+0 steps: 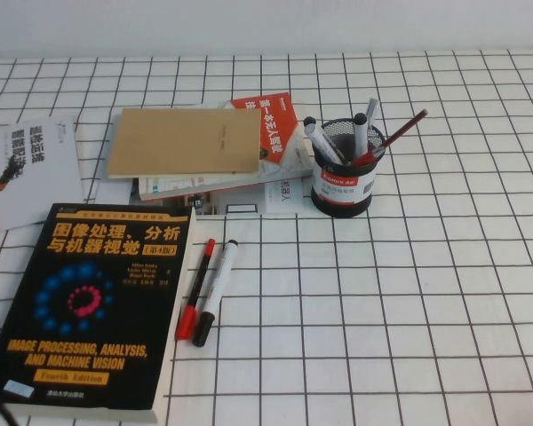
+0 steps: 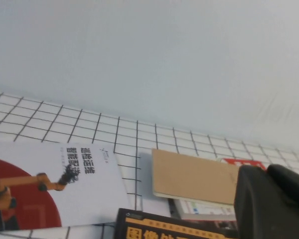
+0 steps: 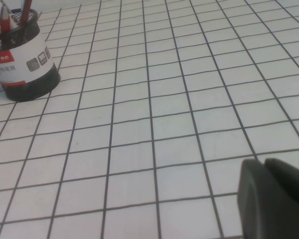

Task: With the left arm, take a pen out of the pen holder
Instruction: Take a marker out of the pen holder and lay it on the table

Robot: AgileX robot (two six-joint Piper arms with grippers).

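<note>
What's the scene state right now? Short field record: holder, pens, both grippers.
holder: pen holder upright, back right of centre, pens standing in it
loose: red marker and black marker lying side by side, right of the black book
left arm: left gripper shut, empty, above the books on the left, holder not in its view
right arm: right gripper shut, empty, low over bare table

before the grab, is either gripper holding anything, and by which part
Nothing is held. The left gripper is empty by the black book; the right gripper empty over the grid cloth, apart from the pen holder.
</note>
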